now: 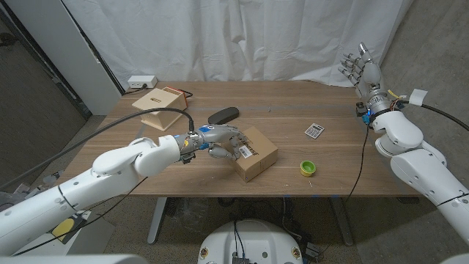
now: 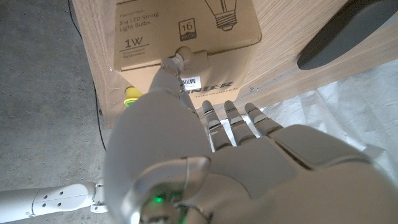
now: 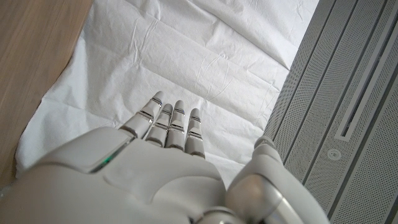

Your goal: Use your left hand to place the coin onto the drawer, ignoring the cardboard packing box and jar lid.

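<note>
The drawer (image 1: pixel 161 104) lies far-left of the left hand (image 1: pixel 218 143), which touches the cardboard box (image 1: pixel 258 155); whether it holds the coin I cannot tell.

The left hand (image 1: pixel 220 141) is hemmed against the cardboard packing box (image 1: pixel 256 152), with a fingertip touching its near face. A dark oblong object (image 1: pixel 223 115) lies just behind the hand. Bare desk (image 1: pixel 293 103) is found between box and calculator (image 1: pixel 314 130). The jar lid (image 1: pixel 307 168) sits near the front edge. The drawer (image 1: pixel 161 105) stands well apart at the far left.
</note>
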Tool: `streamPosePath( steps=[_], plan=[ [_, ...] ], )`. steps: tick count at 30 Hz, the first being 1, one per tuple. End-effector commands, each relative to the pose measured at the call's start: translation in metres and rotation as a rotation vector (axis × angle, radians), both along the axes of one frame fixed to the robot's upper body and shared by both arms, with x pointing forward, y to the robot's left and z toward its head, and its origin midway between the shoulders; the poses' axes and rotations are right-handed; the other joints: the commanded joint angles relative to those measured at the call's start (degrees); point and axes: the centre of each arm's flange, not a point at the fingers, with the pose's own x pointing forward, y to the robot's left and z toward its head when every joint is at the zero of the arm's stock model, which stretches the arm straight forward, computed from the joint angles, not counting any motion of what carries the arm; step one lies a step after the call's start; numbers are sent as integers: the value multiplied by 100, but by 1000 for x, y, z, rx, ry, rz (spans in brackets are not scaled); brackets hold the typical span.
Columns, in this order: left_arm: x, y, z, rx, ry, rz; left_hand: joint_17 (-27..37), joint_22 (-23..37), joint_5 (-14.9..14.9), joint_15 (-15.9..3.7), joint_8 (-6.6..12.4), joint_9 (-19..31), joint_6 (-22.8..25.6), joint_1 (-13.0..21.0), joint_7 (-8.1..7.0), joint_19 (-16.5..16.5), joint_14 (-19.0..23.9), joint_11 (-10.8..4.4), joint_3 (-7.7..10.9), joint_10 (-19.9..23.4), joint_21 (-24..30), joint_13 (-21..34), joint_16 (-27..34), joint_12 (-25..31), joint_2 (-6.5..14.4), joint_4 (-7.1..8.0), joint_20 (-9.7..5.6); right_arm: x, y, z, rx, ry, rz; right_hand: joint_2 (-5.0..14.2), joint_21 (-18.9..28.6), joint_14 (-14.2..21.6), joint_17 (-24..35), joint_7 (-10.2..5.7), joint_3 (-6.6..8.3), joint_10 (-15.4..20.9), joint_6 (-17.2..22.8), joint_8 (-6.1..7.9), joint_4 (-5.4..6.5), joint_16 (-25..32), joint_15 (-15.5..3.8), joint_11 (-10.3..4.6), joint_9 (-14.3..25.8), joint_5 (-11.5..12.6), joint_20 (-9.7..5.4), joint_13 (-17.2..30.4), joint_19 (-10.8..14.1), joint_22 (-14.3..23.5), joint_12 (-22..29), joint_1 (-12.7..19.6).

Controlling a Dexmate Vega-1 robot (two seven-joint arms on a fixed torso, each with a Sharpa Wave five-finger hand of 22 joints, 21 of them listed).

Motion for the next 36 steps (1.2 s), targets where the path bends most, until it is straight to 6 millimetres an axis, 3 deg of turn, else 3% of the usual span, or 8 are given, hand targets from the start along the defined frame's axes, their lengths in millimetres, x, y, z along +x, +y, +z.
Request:
streamPosePath(
  steps=[1,7,19,36],
  plan=[
    [-3,0,23,1,2,-7,22,29,5,-501,43,18,482,-12,415,59,73,9,23,109,59,18,61,48,10,39,6,-3,-1,0,4,0,9,-16,-8,61,14,-5,-22,43,44,11,18,33,14,16,23,54,23,7,34,14,15,-46],
    [-4,2,38,-9,-10,-16,21,30,1,-485,51,16,515,-9,430,96,118,5,24,153,69,17,67,47,5,36,2,-4,0,3,6,-1,12,-14,-10,65,14,-3,-22,51,49,13,16,34,15,17,24,55,26,8,31,14,18,-45],
    [2,5,50,-36,-29,-31,19,31,-6,-485,65,13,574,-3,463,136,172,-8,28,239,75,16,61,43,-10,27,5,-5,2,5,18,-10,1,-8,-11,72,14,-1,-22,58,49,12,14,35,22,14,24,55,26,8,31,15,20,-42],
    [-8,24,81,-104,-124,22,21,32,-9,-483,48,12,559,0,484,177,215,10,41,269,76,16,44,3,-9,25,1,-2,9,6,22,-35,14,-3,-10,68,12,-2,-19,55,51,12,4,31,17,6,24,56,18,8,35,15,17,-29]
  ],
)
